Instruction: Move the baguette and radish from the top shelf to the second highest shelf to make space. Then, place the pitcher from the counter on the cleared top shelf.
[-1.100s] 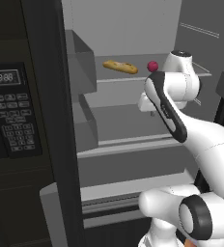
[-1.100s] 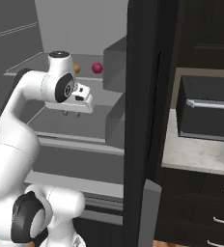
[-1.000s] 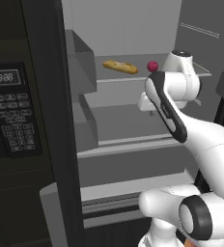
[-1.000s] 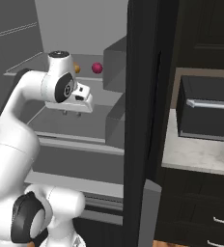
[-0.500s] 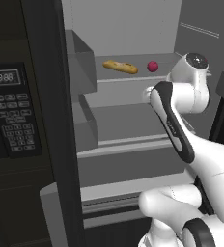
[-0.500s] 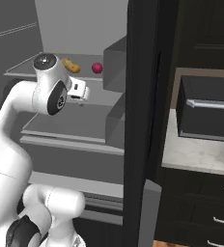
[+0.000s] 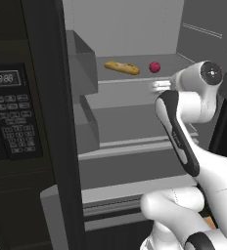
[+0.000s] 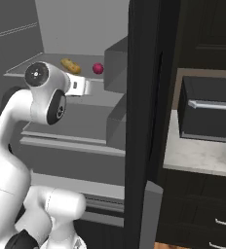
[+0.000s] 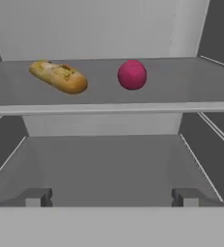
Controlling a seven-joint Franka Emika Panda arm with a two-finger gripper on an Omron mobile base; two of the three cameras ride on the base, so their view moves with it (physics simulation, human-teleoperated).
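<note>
The golden-brown baguette [image 7: 122,68] [image 8: 70,65] [image 9: 59,76] lies on the left of the pale top shelf [image 7: 176,60] [image 9: 181,82]. The small magenta radish [image 7: 154,67] [image 8: 98,68] [image 9: 132,75] sits to its right. Below them, the darker second highest shelf [image 7: 120,119] [image 9: 109,164] is bare. My gripper [image 7: 156,86] [image 8: 89,87] [image 9: 111,198] hovers in front of the fridge just under the top shelf's front edge, facing in, open with nothing between its fingers. The speckled counter [image 8: 197,153] lies right of the fridge; the pitcher is out of view.
A black microwave panel with a keypad [image 7: 10,110] stands left of the fridge opening. Grey door bins [image 7: 83,63] line the left wall. The dark fridge door edge [image 8: 144,121] separates the shelves from the counter, a black appliance [image 8: 210,109] and drawers [image 8: 202,214].
The arm rose and swung right, and the hand lifted slightly to just below the top shelf's edge. The jaws spread from half shut to wide open.
</note>
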